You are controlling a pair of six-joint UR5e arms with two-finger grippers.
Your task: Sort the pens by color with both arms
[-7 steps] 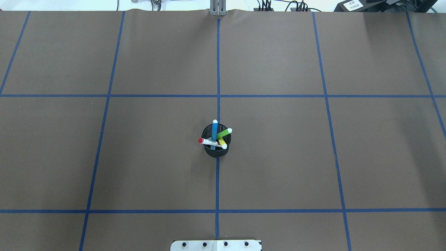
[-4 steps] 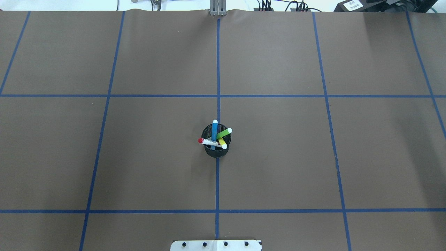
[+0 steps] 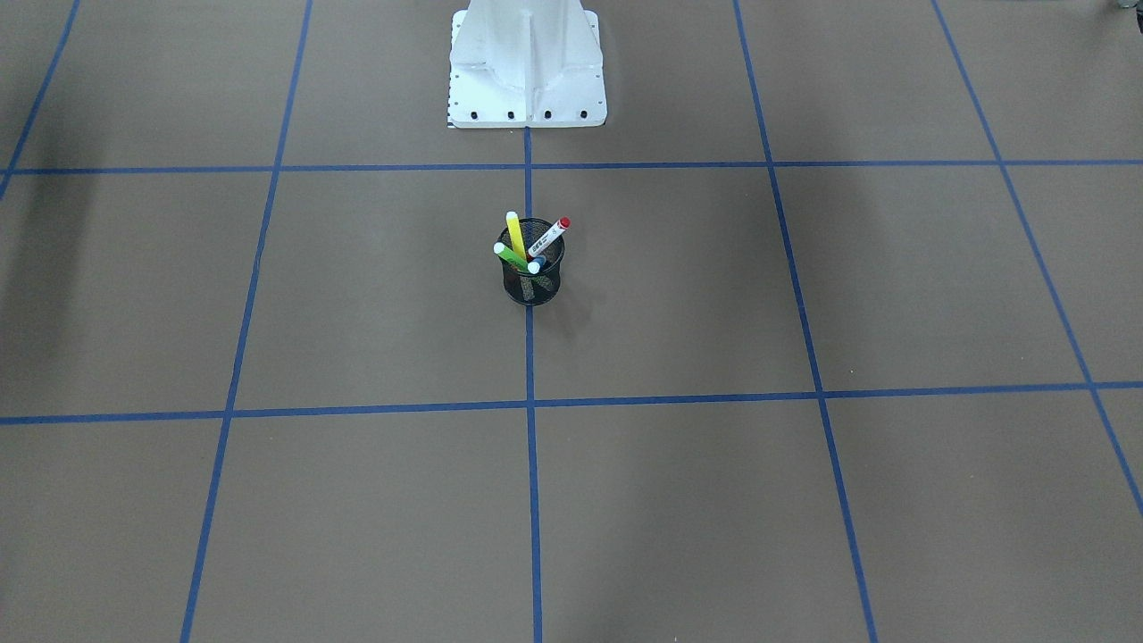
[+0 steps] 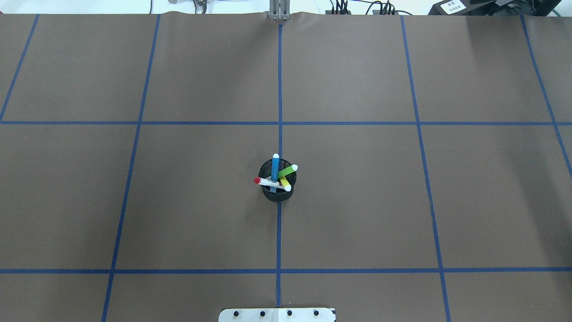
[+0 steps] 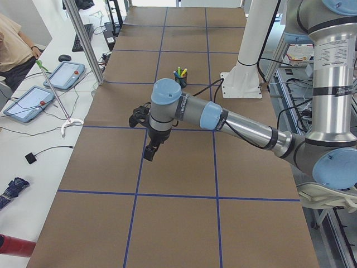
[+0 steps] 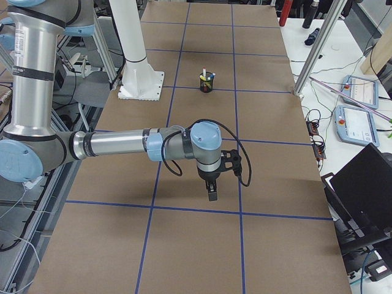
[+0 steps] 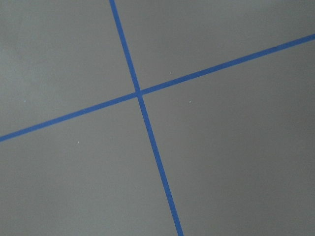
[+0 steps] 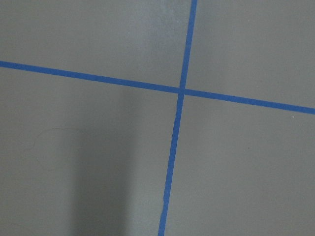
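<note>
A cup (image 4: 277,195) is standing at the middle of the table (image 4: 134,201), on the centre tape line (image 4: 279,89), in front of the pedestal (image 3: 527,71) and apart from it. Four pens (image 4: 275,168) are sitting in it and fanning out: one away from the robot, one to its left, two to its right. The left gripper (image 5: 149,154) is hanging over the table's left part and the right gripper (image 6: 211,193) over its right part, both well apart from the cup.

Robotics lab. Long table (image 4: 357,201) covered in brown paper, gridded with blue tape (image 4: 279,80). Jointed robot arms (image 5: 234,120) reach over it. White bolted pedestal (image 3: 527,62) at table edge. Side bench (image 5: 33,139) holds teach pendants (image 5: 30,101), cables (image 5: 53,148). Aluminium frame post (image 5: 85,42).
</note>
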